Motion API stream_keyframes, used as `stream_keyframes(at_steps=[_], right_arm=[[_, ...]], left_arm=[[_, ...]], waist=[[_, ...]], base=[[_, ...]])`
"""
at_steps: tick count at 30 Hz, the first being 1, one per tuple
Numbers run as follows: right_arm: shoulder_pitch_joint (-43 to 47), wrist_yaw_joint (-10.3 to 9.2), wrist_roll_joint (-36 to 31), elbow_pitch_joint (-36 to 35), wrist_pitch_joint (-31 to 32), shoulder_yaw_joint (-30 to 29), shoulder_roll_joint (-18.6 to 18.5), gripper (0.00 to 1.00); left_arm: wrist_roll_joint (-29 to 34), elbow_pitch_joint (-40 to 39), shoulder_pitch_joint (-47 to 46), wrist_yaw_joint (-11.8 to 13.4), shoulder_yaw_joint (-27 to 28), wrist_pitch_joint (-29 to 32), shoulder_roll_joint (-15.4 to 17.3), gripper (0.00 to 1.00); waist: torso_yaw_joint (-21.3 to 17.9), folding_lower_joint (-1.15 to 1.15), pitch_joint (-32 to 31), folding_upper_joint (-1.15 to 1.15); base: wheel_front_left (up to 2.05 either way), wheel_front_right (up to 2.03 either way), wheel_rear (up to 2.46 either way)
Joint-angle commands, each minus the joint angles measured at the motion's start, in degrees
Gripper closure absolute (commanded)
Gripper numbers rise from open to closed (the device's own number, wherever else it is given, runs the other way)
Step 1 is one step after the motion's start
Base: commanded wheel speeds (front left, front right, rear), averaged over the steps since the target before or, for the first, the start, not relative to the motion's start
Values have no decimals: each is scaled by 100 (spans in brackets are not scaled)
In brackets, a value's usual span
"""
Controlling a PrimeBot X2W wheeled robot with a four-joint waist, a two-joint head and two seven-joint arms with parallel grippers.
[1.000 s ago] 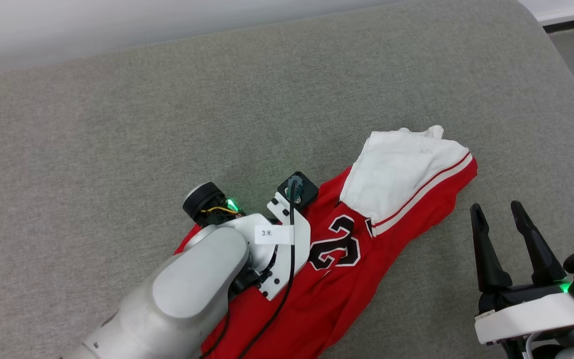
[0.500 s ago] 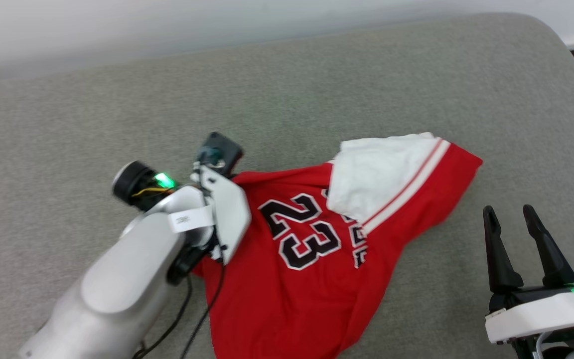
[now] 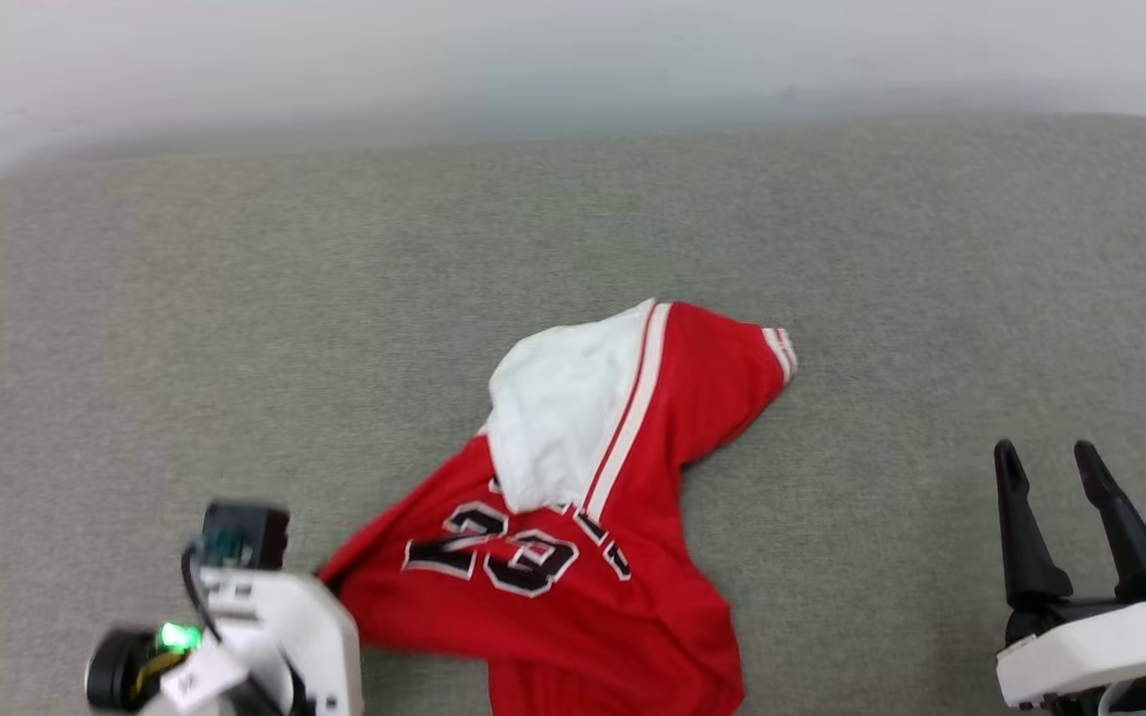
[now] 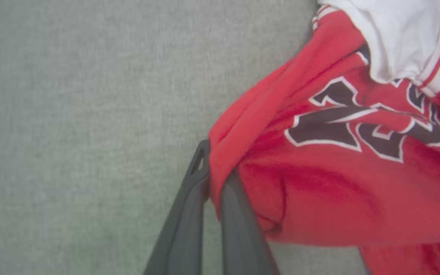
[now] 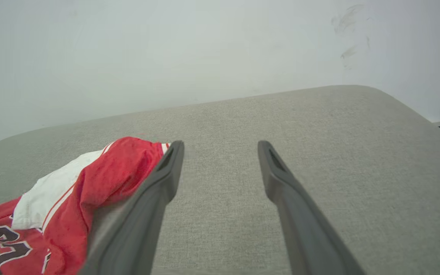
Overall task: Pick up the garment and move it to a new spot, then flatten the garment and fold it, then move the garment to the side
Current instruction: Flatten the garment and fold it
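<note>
Left gripper (image 4: pixel 217 168), down at the near left of the cushion (image 3: pixel 235 298), and it's clamped tight. Both dark fingers (image 4: pixel 189 214) are pinched together on a bunched red fold at the shirt's (image 3: pixel 613 597) left corner, and the cloth wraps right over one fingertip. Over to the near right, the right gripper (image 3: pixel 1044 455) is spread wide with nothing between its fingers, only grey fabric showing through the gap in its wrist view (image 5: pixel 220 147). It sits well apart from the shirt, off to the shirt's right.

Now the shirt itself, crumpled on the near half of the cushion, about midway between the left and right edges. The red body runs off the bottom of the head view. The black, white-outlined "23" (image 3: pixel 493 557) faces up, skewed and creased, and more letters beside it are partly covered. A white sleeve (image 3: pixel 553 408) is flopped over the top of that print, with a red-and-white stripe running along its edge. Beyond it a red flap reaches toward the far right, ending in a striped cuff (image 3: pixel 782 348).

Past the shirt there's bare grey cushion all the way to the far edge, which rounds off at the far right corner. Behind that stands a pale wall (image 3: pixel 533 50).
</note>
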Motion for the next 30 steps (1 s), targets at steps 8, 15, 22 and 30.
stream_keyframes(at_steps=[8, 15, 22, 30], right_arm=[[148, -6, -100, -7, 142, -18, 16, 0], [206, -5, -195, -15, 322, 27, 16, 0], [217, -5, -128, 68, 660, 230, -78, 0], [-264, -5, 235, 343, 1408, 1214, -674, 0]], left_arm=[[-531, 20, 1133, 237, 64, -301, -407, 100], [-312, 95, 804, 133, 144, -1065, -689, 0], [261, 51, 322, -62, 252, -2259, -703, 0], [690, -41, -15, -214, 204, -3216, -869, 0]], waist=[[182, 0, -247, 0], [199, 0, -376, 0], [220, 0, -520, 0], [502, 0, -490, 0]], base=[[0, 0, 0], [0, 0, 0], [0, 0, 0], [0, 0, 0]])
